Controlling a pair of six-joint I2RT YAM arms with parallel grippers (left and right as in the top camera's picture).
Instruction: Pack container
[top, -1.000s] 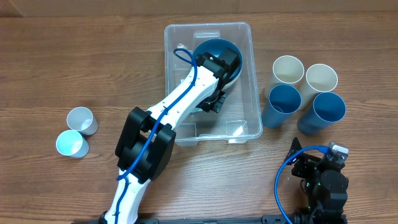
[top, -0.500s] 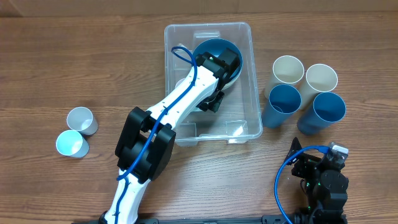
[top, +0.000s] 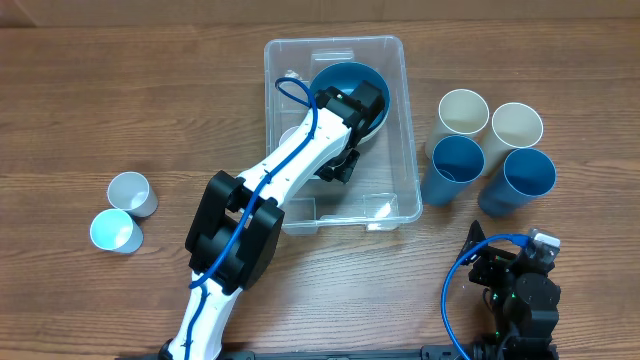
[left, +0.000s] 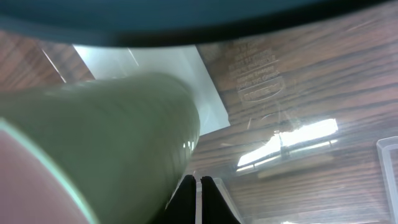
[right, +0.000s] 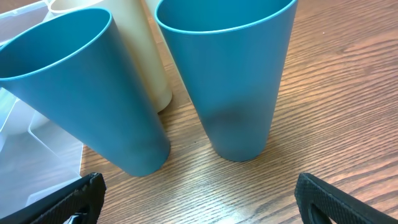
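Overhead, a small white cup (top: 130, 193) and a small pale blue cup (top: 115, 231) stood well left of the container (top: 390, 180), which lay on the wooden table (top: 120, 90). The left gripper (top: 358, 105) reached into the container, over a dark blue bowl (top: 335, 75) in its far half. The left wrist view showed a pale green cup (left: 106, 143) close against the camera, and I could not tell how the jaws stood. Just right of the container stood two cream tall cups (top: 463, 112) and two blue tall cups (top: 527, 178). Right of the container and nearer, the right gripper (right: 199, 199) hung with jaws spread wide, holding nothing
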